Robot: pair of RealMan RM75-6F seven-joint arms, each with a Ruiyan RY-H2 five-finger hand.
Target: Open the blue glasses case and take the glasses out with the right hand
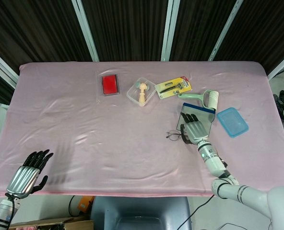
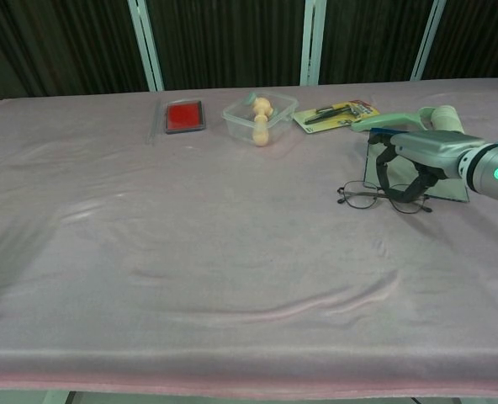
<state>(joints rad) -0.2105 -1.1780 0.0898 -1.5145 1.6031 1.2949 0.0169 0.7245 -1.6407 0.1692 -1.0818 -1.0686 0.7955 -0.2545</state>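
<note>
The wire-framed glasses [image 1: 174,136] [image 2: 368,196] lie on the pink table just left of the blue glasses case [image 1: 203,113] [image 2: 451,187], which stands open with its grey inside showing. My right hand [image 1: 195,128] [image 2: 417,156] reaches over the case's front. Its fingers curl down around the middle of the glasses frame and pinch it while the glasses rest on the cloth. My left hand [image 1: 28,171] hangs off the table's near left corner, fingers spread and holding nothing; the chest view does not show it.
Behind the case lie a green-handled lint roller [image 1: 205,97] [image 2: 426,116] and a yellow razor pack [image 1: 173,87] [image 2: 337,112]. A clear tub with a peach object [image 1: 141,92] [image 2: 261,113] and a red pad [image 1: 109,84] [image 2: 184,115] sit further left. A blue lid [image 1: 232,121] lies right of the case.
</note>
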